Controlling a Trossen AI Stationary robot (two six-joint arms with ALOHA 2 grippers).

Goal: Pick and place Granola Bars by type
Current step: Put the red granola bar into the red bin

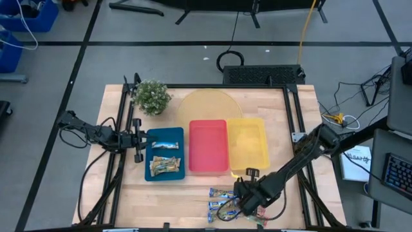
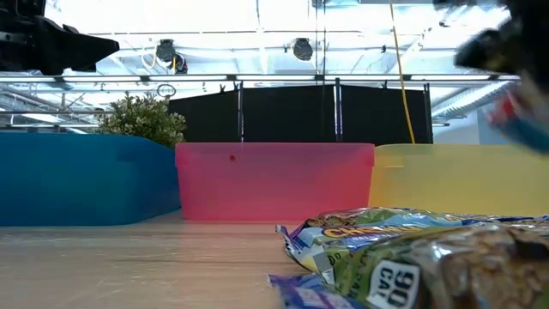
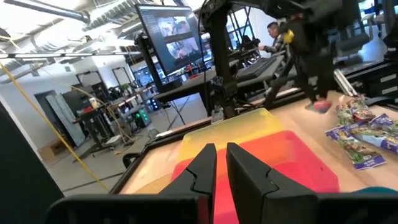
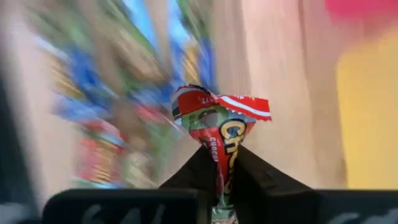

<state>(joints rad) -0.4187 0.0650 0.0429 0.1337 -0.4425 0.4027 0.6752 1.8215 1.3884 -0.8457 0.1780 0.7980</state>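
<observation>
My right gripper [image 1: 246, 201] hovers over the table's near edge, shut on a red-and-green granola bar [image 4: 219, 124]. Several loose bars [image 1: 220, 201] with blue and green wrappers lie flat on the wood beside it; in the low view they [image 2: 412, 257] fill the foreground. Some tan-and-green and blue bars [image 1: 165, 161] lie in the blue tray [image 1: 165, 175]. The red tray [image 1: 208, 147] and yellow tray [image 1: 248, 145] stand to its right. My left gripper [image 3: 221, 163] waits slightly open at the blue tray's left side [image 1: 137, 139]. My right gripper pinches the red-and-green bar between its two fingers, by the wrapper's lower part [image 4: 219, 171]. The bar's crimped free end [image 4: 249, 106] sticks out past the fingertips. The bar is lifted clear of the table.
A small potted plant [image 1: 152, 96] stands at the far left of the table and a round pale board [image 1: 207, 106] lies behind the trays. Black frame rails [image 1: 296, 129] run along the table's sides. Bare wood lies between the trays and the near edge.
</observation>
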